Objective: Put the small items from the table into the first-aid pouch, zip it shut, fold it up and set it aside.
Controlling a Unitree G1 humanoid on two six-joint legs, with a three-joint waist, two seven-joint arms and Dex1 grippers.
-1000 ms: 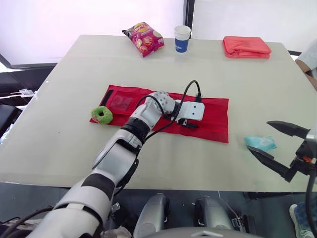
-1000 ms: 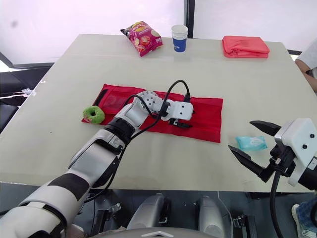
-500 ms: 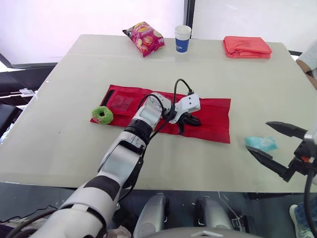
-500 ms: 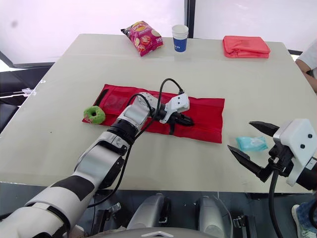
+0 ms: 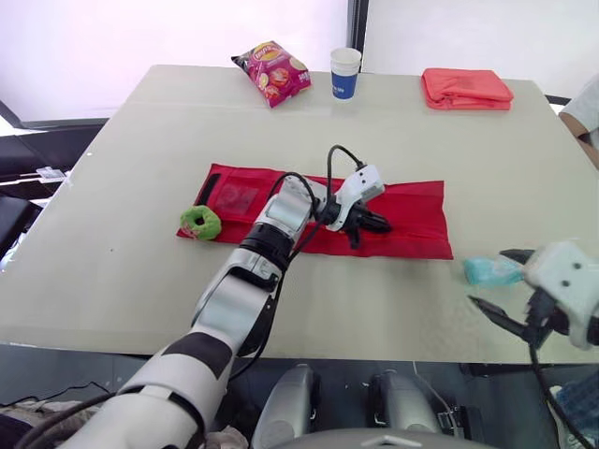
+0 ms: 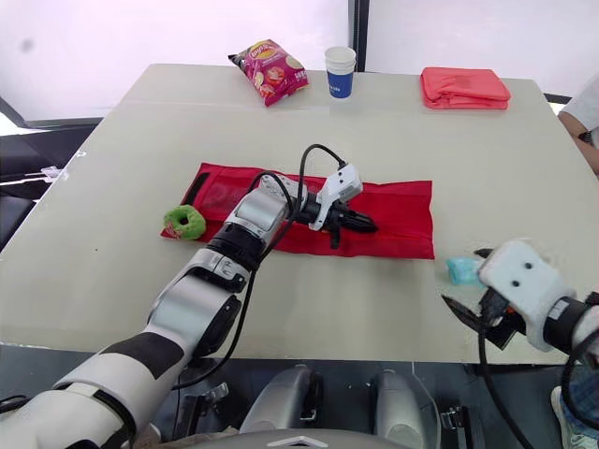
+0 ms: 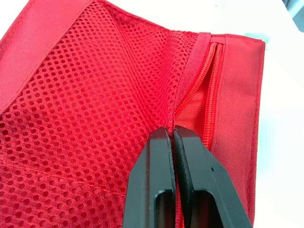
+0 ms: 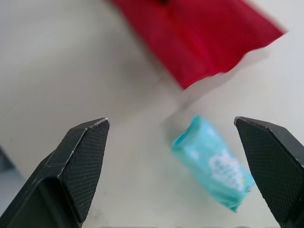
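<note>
The red first-aid pouch [image 5: 412, 210] lies unfolded flat across the middle of the table, its mesh pocket [image 7: 95, 95] facing up. My left gripper [image 5: 379, 223] rests on it, shut on the pouch's zipper edge [image 7: 202, 95] where mesh meets zipper. A green ring-shaped item [image 5: 200, 223] sits at the pouch's left end. A teal packet [image 5: 491, 271] lies on the table right of the pouch. My right gripper [image 5: 487, 277] hovers just over it, open, with the packet [image 8: 213, 166] seen between its wide-spread fingers.
A chips bag [image 5: 272, 72], a blue-and-white paper cup [image 5: 344, 73] and a folded red cloth [image 5: 466, 88] stand along the far edge. Part of a person [image 5: 585, 112] shows at the right edge. The table's front edge [image 5: 281, 341] runs just below the packet.
My left gripper closed on the pouch and slid right, and the pouch's right end moved right with it. My right gripper turned and came in closer over the teal packet.
</note>
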